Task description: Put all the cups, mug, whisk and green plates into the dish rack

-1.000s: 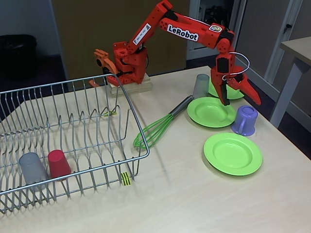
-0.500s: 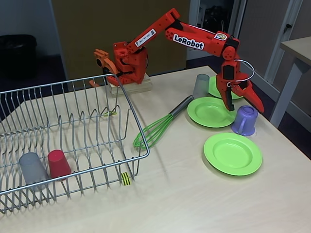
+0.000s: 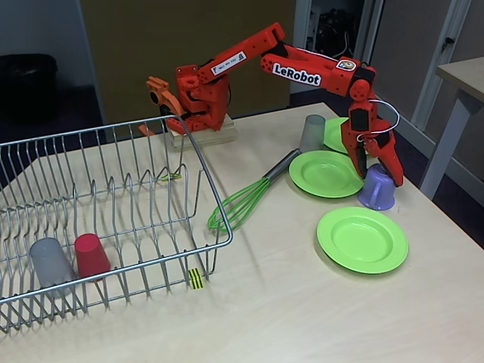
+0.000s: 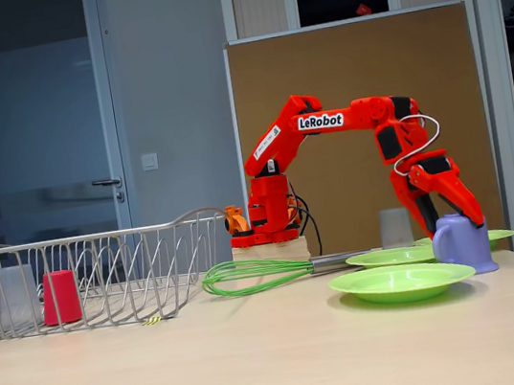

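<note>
1. Claw first: your red two-finger claw is down at the light purple plastic mug with a loop handle, jaws parted and straddling its upturned base, one finger on each side; you have no lift on it, since the mug stands on the surface.
2. Nearest you in the angled fixed view, the large silver wire dish rack with upright prongs and a yellow-black striped tag already holds two items: an opaque red plastic tumbler and a translucent grey plastic tumbler, side by side near the front left.
3. Outside the rack lies the balloon whisk with bright green wire loops and a dark handle, on the surface just beside the rack's right end.
4. Right of it, you have the nearest round lime-green plastic plate, then a second green plate just beside the mug, and a third green plate behind, partly hidden by the arm.
5. A second translucent grey tumbler stands near the far plates.
6. By my count two of eight pieces are racked; six remain.
7. Your surface is a pale wood-look tabletop; beyond it stand a brown board, a grey door and another table's edge.
</note>
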`<act>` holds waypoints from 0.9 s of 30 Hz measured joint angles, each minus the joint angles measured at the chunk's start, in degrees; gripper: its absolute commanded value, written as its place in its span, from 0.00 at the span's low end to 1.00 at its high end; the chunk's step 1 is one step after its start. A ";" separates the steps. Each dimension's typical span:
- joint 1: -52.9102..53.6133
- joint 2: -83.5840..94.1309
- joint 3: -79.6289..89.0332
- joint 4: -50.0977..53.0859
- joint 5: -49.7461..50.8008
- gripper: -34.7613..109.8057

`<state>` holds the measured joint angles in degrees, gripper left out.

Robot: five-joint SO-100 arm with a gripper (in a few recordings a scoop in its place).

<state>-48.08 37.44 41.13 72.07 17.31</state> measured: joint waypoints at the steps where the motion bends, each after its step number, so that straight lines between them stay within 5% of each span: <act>1: 0.00 0.00 -0.62 0.00 0.00 0.39; 10: 0.53 -0.09 -4.48 5.71 0.79 0.36; 22: 4.83 -0.26 -25.22 21.01 -9.58 0.35; 27: 9.05 5.45 -20.13 23.38 -15.47 0.36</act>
<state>-39.02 42.89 21.01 95.45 1.85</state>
